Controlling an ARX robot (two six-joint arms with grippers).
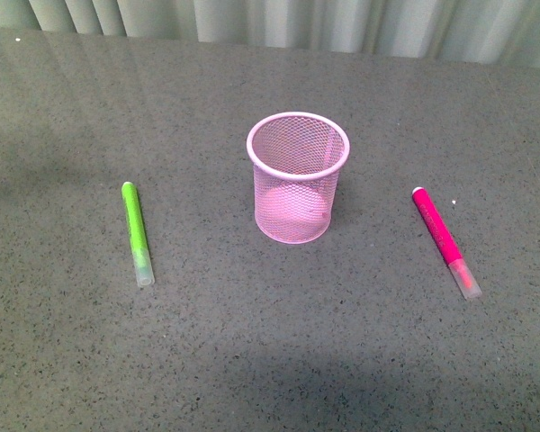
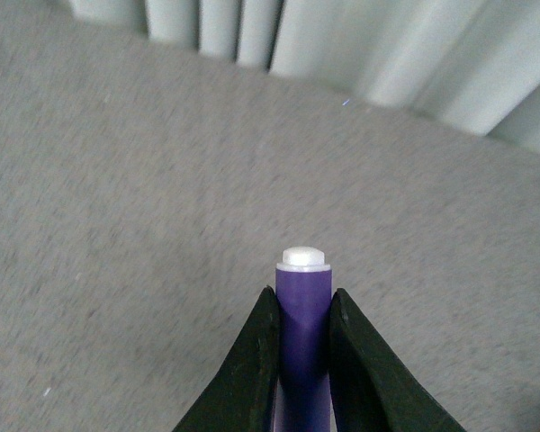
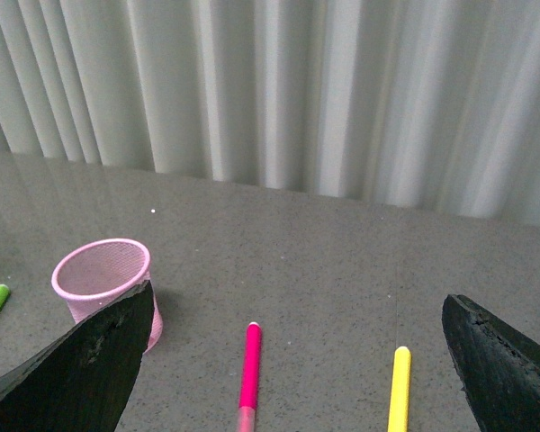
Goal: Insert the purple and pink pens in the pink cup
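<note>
Here, left fingers (image 2: 245, 378) pinching purple pen (image 2: 303, 333), right fingers (image 3: 81, 360) wide, pink pen (image 1: 444, 238) lying near pink cup (image 1: 292, 214)

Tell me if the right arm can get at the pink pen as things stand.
Probably yes. The right gripper is open and empty, and the pink pen lies flat in the open between the pink cup and the yellow marker, touching neither.
</note>
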